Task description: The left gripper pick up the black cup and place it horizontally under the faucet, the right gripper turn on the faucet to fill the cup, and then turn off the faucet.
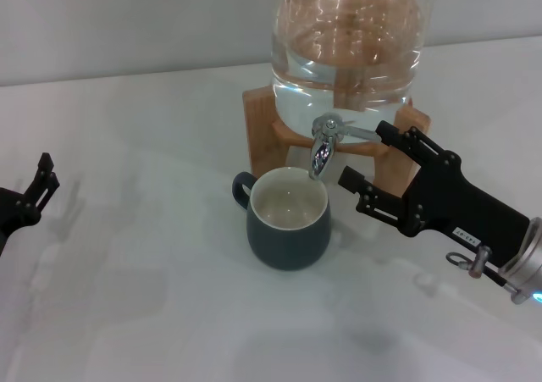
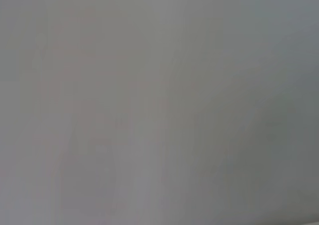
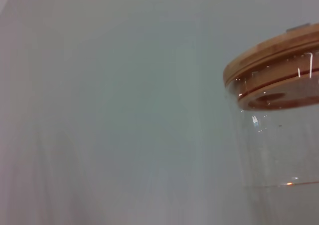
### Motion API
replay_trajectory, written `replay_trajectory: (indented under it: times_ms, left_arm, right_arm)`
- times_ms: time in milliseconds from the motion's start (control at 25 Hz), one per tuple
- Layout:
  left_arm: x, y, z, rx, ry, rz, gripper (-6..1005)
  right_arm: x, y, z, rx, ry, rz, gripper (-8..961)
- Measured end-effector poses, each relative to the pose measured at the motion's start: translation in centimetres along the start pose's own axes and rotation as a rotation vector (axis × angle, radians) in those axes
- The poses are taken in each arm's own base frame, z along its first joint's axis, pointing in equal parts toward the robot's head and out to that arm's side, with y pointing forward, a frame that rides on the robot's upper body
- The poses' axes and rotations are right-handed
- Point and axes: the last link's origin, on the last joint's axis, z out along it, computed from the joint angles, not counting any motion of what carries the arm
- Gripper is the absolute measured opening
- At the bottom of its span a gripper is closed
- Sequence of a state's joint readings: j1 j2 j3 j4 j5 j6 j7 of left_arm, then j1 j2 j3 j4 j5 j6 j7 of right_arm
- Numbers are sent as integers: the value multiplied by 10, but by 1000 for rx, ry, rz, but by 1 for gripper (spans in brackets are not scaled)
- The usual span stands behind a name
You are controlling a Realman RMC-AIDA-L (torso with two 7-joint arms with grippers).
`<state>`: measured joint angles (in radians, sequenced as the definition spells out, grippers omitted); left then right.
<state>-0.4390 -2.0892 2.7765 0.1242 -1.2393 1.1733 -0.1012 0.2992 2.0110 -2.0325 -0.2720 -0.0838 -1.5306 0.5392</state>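
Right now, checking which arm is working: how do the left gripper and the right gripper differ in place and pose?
The right gripper sits at the faucet, fingers open to either side of its lever; the left gripper hangs at the table's far left edge, far from everything. The right gripper reaches in beside the black cup; the left gripper holds nothing. Both are black with slim fingers.

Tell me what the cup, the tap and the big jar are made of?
The black cup looks like glazed ceramic: dark smooth outside, cream inside. The faucet looks like shiny chrome metal, since it mirrors the light. The jar is clear, glass or plastic, I can't tell which; water shows through. Its stand looks like plain wood.
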Motion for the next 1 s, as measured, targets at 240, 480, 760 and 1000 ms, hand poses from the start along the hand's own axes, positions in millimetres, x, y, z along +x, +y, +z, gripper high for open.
replay_trajectory:
  times_ms: [240,480,760,1000]
  left_arm:
    - [-1,0,1,0,-10,0,888]
    - [-1,0,1,0,-11,1,888]
    - [-2,0,0,1,-12,1,887]
    - [-2,0,0,2,-13,1,887]
  right_arm:
    - [1,4,2,-26,1,8,873]
    - [1,8,4,-47,1,18,873]
    - [1,14,8,-78,-4,28,873]
    - [1,16,8,-84,-5,30,872]
